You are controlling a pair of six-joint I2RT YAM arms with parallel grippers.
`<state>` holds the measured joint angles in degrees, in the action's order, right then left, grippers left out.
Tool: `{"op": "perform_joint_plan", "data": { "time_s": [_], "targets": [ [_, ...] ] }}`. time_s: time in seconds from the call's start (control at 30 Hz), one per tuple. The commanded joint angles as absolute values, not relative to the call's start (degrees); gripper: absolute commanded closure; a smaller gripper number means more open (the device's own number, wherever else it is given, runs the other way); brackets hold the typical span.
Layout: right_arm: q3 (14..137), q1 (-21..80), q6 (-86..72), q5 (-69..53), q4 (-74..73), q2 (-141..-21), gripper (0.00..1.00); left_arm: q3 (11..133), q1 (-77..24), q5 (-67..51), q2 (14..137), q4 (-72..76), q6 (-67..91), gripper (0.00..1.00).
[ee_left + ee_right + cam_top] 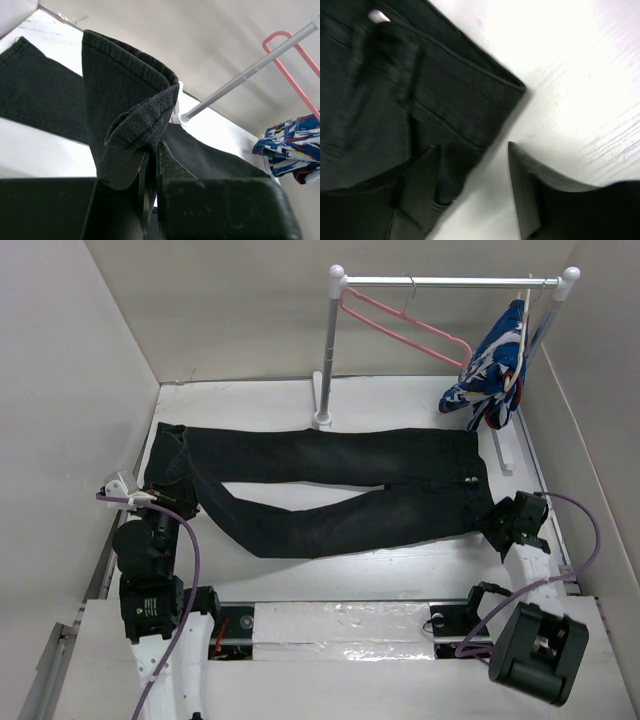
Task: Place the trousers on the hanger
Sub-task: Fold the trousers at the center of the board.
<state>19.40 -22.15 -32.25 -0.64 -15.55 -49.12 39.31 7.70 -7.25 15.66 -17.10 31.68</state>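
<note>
The black trousers [340,485] lie flat across the table, waist at the right, leg ends at the left. My left gripper [172,502] is shut on the folded-up hem of one trouser leg [131,107], which it lifts well clear of the table. My right gripper [492,520] is open at the near corner of the waist; in the right wrist view one finger [422,182] lies over the waistband [470,100] and the other [525,185] over the bare table. The pink hanger [405,325] hangs on the rail at the back and also shows in the left wrist view [295,70].
A white clothes rail [450,282] on two posts stands at the back. A blue, white and red patterned garment [495,365] hangs at its right end. Grey walls close in the table on the left, right and back.
</note>
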Motion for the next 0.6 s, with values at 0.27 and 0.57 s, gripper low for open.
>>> {"op": "perform_joint_plan", "data": {
  "time_s": [0.27,0.57],
  "targets": [
    [25.22,-22.32,-34.01,-0.10,-17.98,-52.42,1.00,42.71,7.38,-1.85,14.85,-15.56,30.15,1.00],
    [46.47,-23.82,-29.98,16.34,-42.25,-28.76,1.00,49.56,8.09,7.81,17.40,-17.22,30.32,1.00]
  ]
}}
